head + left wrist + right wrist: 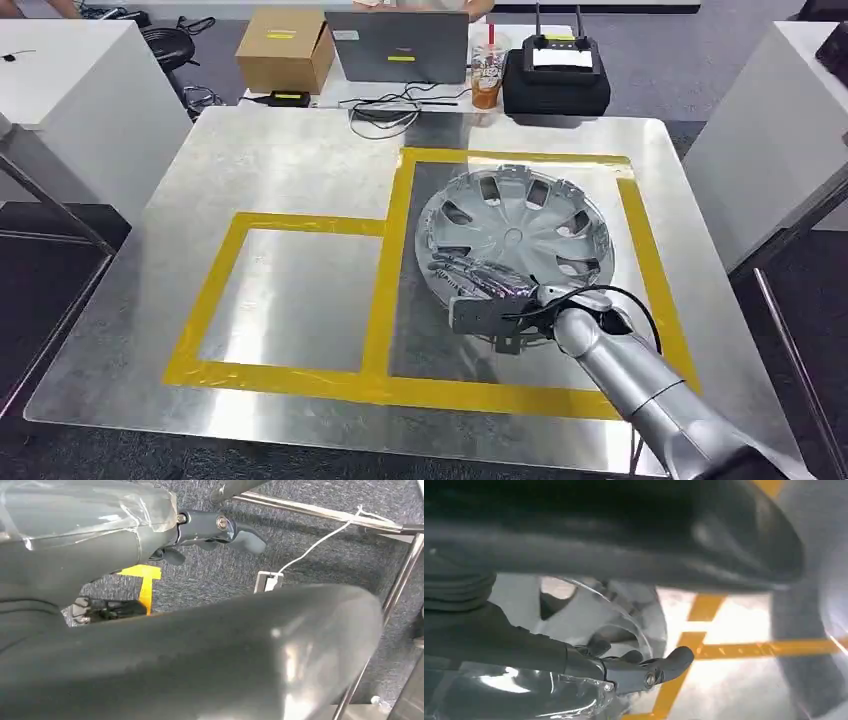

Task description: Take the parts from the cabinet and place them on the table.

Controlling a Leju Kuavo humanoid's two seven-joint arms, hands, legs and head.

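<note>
while the right hand (pixel 480 285) moves fast above the near part of the hubcap (pixel 515 235), fingers pointing left, it grips nothing: fingers spread flat over the silver plastic in the head view, and in the right wrist view the dark fingers (pixel 659 666) are open above the rim. that hubcap is a round, glossy silver disc with curved spokes and dark teardrop openings, lying flat inside the larger yellow-taped frame (pixel 640 250) on the brushed metal table (pixel 280 160), at about 2 o'clock from table centre. a smaller taped rectangle (pixel 215 290) sits at 9 o'clock of the disc, bare metal inside it. the disc's far edge nears the tape at 12 o'clock, with more room toward 3 o'clock. beyond the table's far edge stand a cardboard box (pixel 285 48), a laptop (pixel 398 45), an iced drink cup (pixel 488 70) and a black case (pixel 556 75). left hand (pixel 210 530) hangs over grey carpet, fingers open, holding nothing.
</note>
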